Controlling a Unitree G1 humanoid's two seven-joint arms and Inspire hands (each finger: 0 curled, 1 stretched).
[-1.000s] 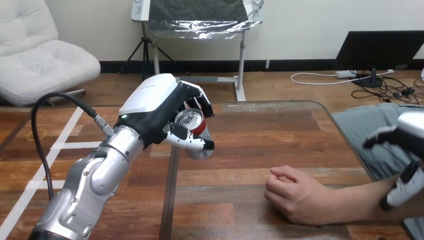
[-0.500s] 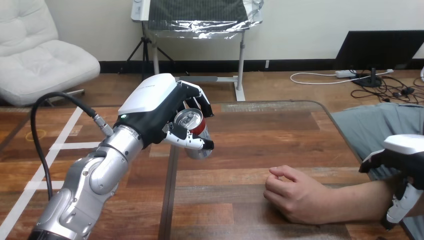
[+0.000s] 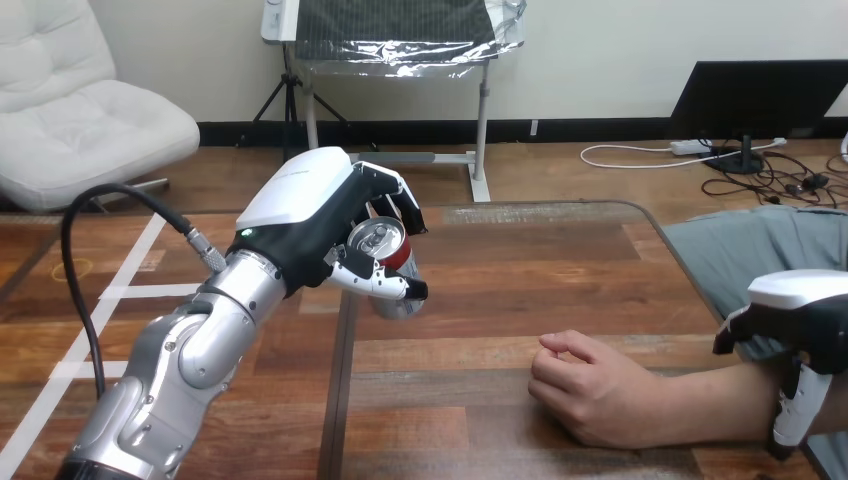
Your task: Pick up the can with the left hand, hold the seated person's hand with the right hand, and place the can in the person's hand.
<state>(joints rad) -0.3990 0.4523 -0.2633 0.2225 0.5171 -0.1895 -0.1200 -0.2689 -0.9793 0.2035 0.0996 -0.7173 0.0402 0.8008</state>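
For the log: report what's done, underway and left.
Done: the left hand grips the can, raised off the table. Underway: the right hand sits at the person's forearm; whether it grips is unclear. Left: placing the can in the person's hand, which rests loosely curled on the table.

One can [image 3: 379,241]; one person's hand [image 3: 590,395]; two hands: left hand [image 3: 308,212], right hand [image 3: 803,318].

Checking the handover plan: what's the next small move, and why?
Probably the right hand should take hold of the person's forearm: it sits over it, but I can't tell a grip. The left hand already holds the can up, away from the person's hand, curled on the table.
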